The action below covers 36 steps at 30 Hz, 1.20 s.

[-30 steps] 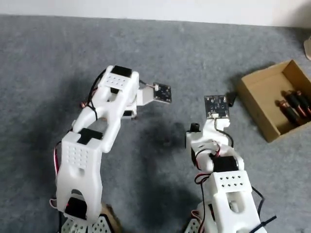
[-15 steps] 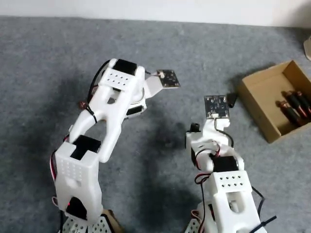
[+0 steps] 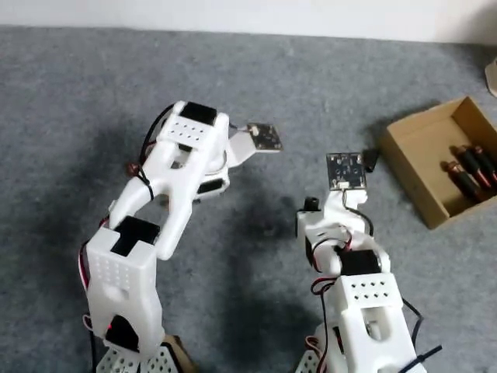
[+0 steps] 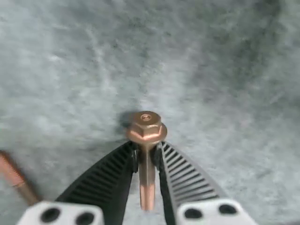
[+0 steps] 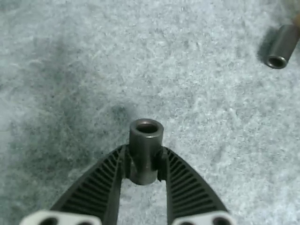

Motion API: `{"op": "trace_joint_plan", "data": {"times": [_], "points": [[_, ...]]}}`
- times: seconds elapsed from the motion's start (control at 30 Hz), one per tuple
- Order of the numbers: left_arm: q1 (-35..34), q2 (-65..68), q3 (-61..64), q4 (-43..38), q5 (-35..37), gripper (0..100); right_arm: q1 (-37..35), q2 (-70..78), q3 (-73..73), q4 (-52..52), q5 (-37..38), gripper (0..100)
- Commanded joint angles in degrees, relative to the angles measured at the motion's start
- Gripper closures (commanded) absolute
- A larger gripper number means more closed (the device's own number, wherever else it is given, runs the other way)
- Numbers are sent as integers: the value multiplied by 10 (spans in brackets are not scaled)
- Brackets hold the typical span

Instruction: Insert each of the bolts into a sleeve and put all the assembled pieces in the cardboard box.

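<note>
Across the grey, felt-like bench [image 3: 70, 85] you have the left arm [image 3: 167, 194] and the right arm [image 3: 361, 291] standing side by side, apart from each other. At the right side of the high view sits the cardboard box [image 3: 419, 167], open at the top, with several assembled pieces [image 3: 470, 167] lying side by side in its outer part. Your right pincer [image 5: 146, 152] is drawn in most of the way around a dark sleeve [image 5: 146, 136], gripping its lower half, with the open bore facing the wrist camera. Your left pincer [image 4: 146, 147] is nearly closed, clamping the shank of a copper bolt [image 4: 146, 127] just under its hex head. A spare sleeve [image 5: 281, 47] lies on the bench well apart from the right pincer. Another copper piece [image 4: 14, 180] lies near the left one.
</note>
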Motion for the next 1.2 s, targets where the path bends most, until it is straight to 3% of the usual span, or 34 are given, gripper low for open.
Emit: {"op": "trace_joint_plan", "data": {"times": [0.0,0.27,0.5,0.73,0.97,1.17], "points": [[-3,-46,22,-26,-5,946,-1,-14,-2,-12,7,994],[-6,-46,123,-104,-5,900,-1,-14,-2,-12,7,994],[-4,-46,160,-167,1,991,-1,-14,-2,-12,8,994],[-20,-68,154,-227,168,996,-1,-14,-2,-12,8,994],[-36,-193,200,-263,316,996,-1,-11,-2,-12,8,994],[-55,-345,309,-318,383,996,-2,-10,-2,-12,8,994]]}}
